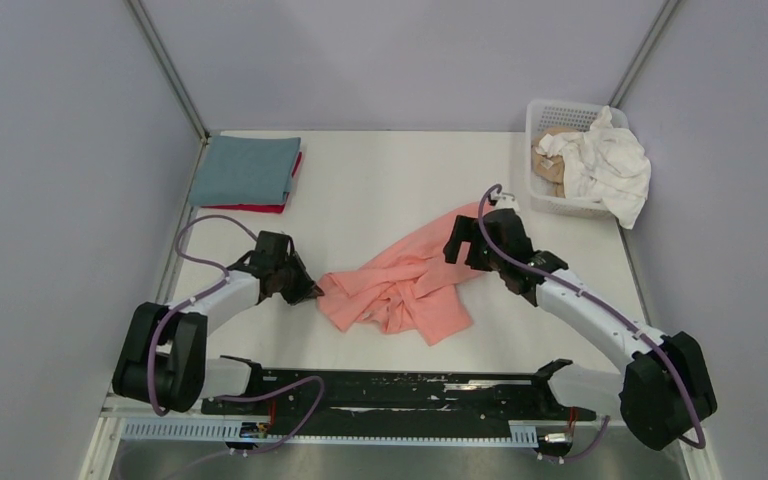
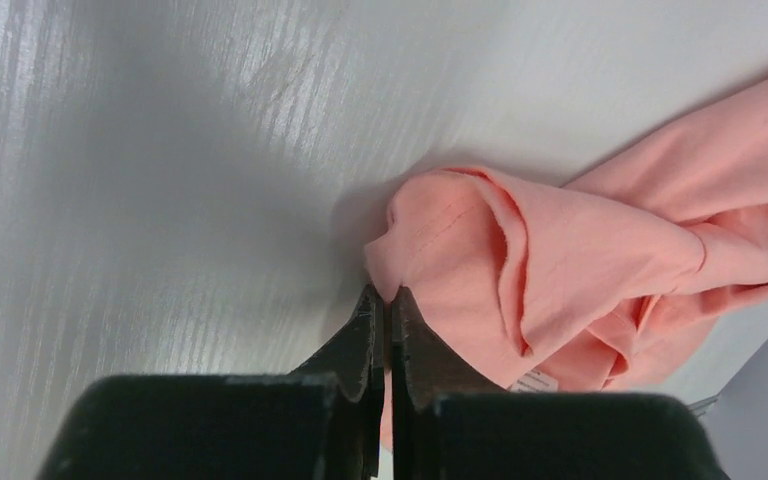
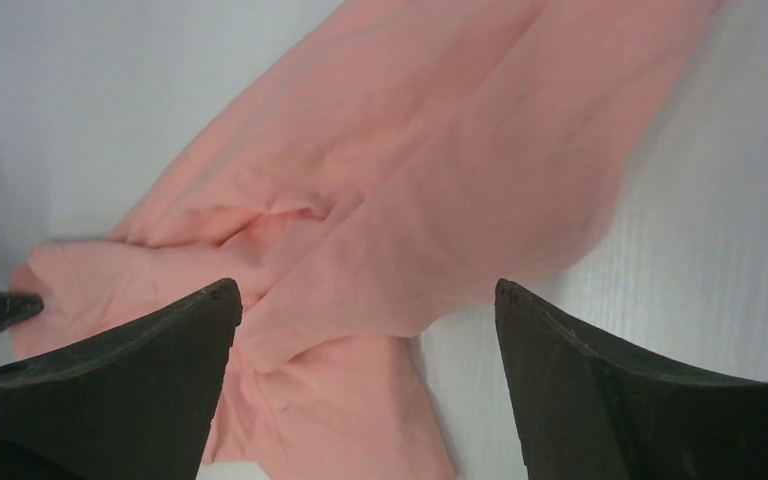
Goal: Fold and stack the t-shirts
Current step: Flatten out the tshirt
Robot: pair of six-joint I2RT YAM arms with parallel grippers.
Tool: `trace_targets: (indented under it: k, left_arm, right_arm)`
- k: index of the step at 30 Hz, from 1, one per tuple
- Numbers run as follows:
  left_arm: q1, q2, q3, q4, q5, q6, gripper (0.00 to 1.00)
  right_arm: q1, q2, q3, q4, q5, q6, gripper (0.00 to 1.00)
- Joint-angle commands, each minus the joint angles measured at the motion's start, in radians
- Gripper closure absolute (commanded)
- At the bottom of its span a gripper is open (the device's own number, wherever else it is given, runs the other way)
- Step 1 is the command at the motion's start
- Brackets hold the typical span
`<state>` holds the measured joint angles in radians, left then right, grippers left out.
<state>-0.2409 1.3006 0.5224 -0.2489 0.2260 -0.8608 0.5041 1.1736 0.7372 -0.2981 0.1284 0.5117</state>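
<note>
Two tools work here: my left tool [image 2: 388,300] is pinched together on the left edge of the salmon pink t-shirt [image 1: 410,285], my right tool [image 3: 365,290] gapes over its far end, and white bench [image 1: 380,180] shows all around the crumpled cloth.

This is a robotics lab test cell rather than a home. Plain lilac panels [image 1: 60,150] on bare metal posts [image 1: 166,65] wall in a white table [image 1: 380,170]. A left arm [image 1: 215,297] and a right arm [image 1: 590,305] are bolted to a black rail [image 1: 400,385] at the table's near edge, and a salmon t-shirt [image 1: 400,290] lies on the tabletop between them.
</note>
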Motion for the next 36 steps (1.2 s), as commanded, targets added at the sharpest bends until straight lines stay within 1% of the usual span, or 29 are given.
trace_targets:
  k: [1,3,6,9,12,14,15,21,27,30,32,36]
  left_arm:
    - [-0.006,-0.077,-0.012,0.052,-0.043,0.006,1.00]
    - [-0.015,-0.122,-0.012,0.045,-0.060,0.013,1.00]
    - [-0.025,-0.189,-0.008,0.016,-0.099,0.026,1.00]
    - [-0.031,-0.234,-0.001,-0.022,-0.112,0.035,1.00]
    - [-0.039,-0.260,-0.003,-0.035,-0.122,0.036,1.00]
    - [-0.045,-0.274,-0.003,-0.039,-0.124,0.033,1.00]
    - [-0.045,-0.280,-0.003,-0.039,-0.123,0.033,1.00]
    - [-0.051,-0.295,0.004,-0.037,-0.131,0.032,1.00]
    - [-0.052,-0.286,0.006,-0.039,-0.140,0.029,1.00]
    - [-0.052,-0.285,0.013,-0.050,-0.165,0.027,1.00]
    - [-0.052,-0.283,0.023,-0.064,-0.197,0.026,1.00]
    - [-0.052,-0.284,0.050,-0.083,-0.285,0.019,1.00]
  right_arm:
    - [0.121,0.044,0.004,0.012,0.019,0.045,0.06]
    - [0.181,0.085,0.012,0.012,0.060,0.070,0.07]
    - [0.276,0.156,0.057,0.007,0.147,0.062,0.10]
    - [0.348,0.253,0.113,-0.016,0.216,0.068,0.16]
    - [0.379,0.343,0.168,-0.041,0.260,0.102,0.25]
    - [0.392,0.398,0.192,-0.050,0.271,0.121,0.38]
    - [0.396,0.420,0.204,-0.061,0.280,0.133,0.42]
    - [0.401,0.490,0.227,-0.094,0.334,0.195,0.52]
    - [0.402,0.478,0.216,-0.127,0.399,0.249,0.84]
    - [0.399,0.437,0.207,-0.174,0.459,0.264,0.91]
    - [0.392,0.393,0.196,-0.216,0.520,0.275,0.99]
    - [0.336,0.252,0.140,-0.232,0.574,0.243,1.00]
